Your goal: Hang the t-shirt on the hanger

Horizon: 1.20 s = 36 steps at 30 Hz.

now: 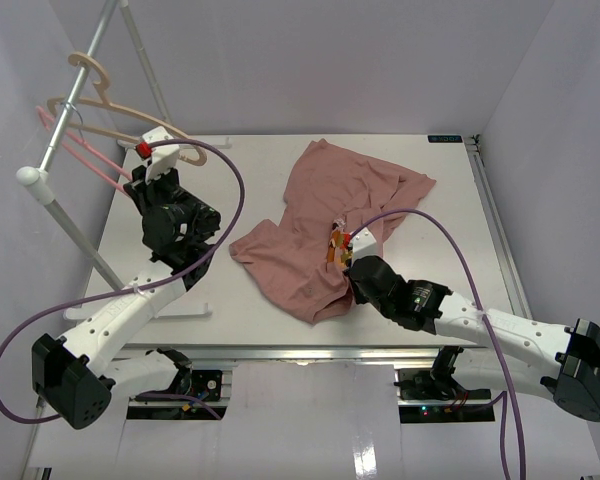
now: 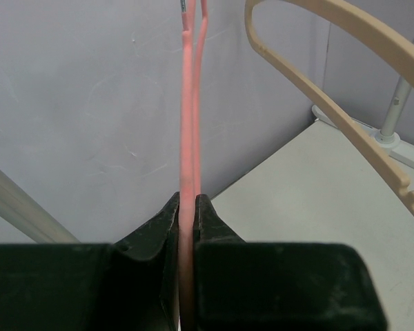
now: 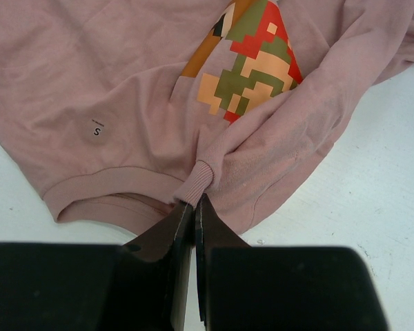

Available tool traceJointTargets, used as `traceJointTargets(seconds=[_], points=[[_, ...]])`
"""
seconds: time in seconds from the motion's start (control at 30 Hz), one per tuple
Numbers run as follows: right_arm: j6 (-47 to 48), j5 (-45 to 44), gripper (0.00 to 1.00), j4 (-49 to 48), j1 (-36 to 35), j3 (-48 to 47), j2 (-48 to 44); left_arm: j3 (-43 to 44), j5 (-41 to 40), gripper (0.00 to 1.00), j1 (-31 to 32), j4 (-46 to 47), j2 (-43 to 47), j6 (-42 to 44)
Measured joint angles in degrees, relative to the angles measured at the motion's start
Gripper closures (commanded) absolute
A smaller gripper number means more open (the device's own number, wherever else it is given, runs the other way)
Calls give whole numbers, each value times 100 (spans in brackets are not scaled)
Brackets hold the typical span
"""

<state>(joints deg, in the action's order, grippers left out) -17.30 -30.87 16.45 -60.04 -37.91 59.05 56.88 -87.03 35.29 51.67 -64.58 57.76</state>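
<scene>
top view above and behind, looking down, wrist views close-up, t-shirt (image 1: 320, 200) shared with right

The white table (image 1: 440, 160) carries 1 crumpled dusty-pink t-shirt (image 1: 315, 215), lying right of its center.

This looks like a robotics lab, and more exactly a small closed test cell. A white table (image 1: 455, 200) is enclosed by plain pale walls (image 1: 330, 60) at 9, 12 and 3 o'clock, with no furniture and no decoration. Two white and black robot arms (image 1: 130, 305) are bolted at the 6 o'clock edge, on a metal rail (image 1: 310, 352), and purple cables (image 1: 242, 192) run loose from them over the table. A bare metal pole (image 1: 85, 65) stands at 10 o'clock. The only household things are a beige hanger (image 1: 110, 105) and a pink hanger (image 1: 90, 160) on that pole, and a shirt (image 1: 320, 200) near the centre of the table.
</scene>
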Motion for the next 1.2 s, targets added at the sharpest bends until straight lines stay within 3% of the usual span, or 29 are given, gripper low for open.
traceJointTargets(seconds=[0.57,1.2], points=[[40,-2,92,0,-41,0,185,1115,-23,100,14,-1381,73,-471],[101,-33,92,4,-58,0,295,1233,-41,100,522,-1237,-517,-102]])
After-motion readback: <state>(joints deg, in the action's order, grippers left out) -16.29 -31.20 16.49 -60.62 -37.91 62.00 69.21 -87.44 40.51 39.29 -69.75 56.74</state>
